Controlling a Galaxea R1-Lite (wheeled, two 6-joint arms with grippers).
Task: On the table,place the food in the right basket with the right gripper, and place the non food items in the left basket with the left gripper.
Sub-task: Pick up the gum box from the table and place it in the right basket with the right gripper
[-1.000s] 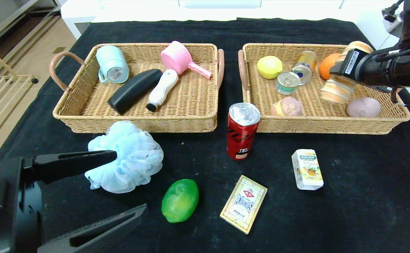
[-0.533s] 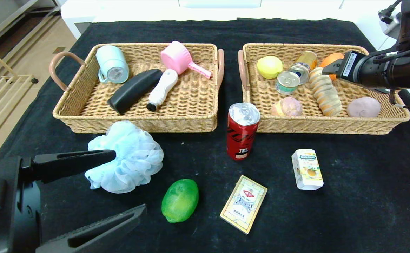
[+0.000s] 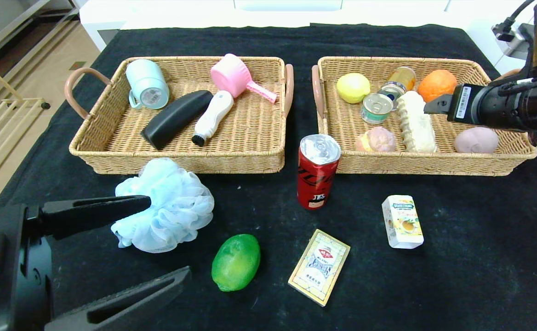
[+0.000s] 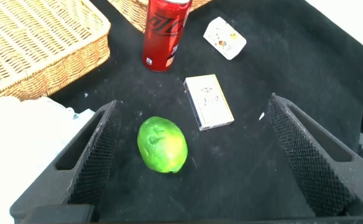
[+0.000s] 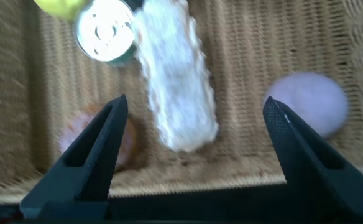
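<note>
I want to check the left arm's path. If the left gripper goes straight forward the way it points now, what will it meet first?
Probably the green fruit: in the left wrist view it lies between the open fingers of the left gripper, slightly nearer one finger. The card box lies beyond it. Depth is uncertain.

Right basket (image 3: 503,158): your only bare wicker lies between bread loaf (image 3: 416,127) and purple bun (image 3: 476,140). Soda can (image 3: 317,171) blocks its near-left rim; bench (image 3: 480,257) is open rightward.

bread loaf (image 3: 415,122) in right basket (image 3: 434,163)
</note>
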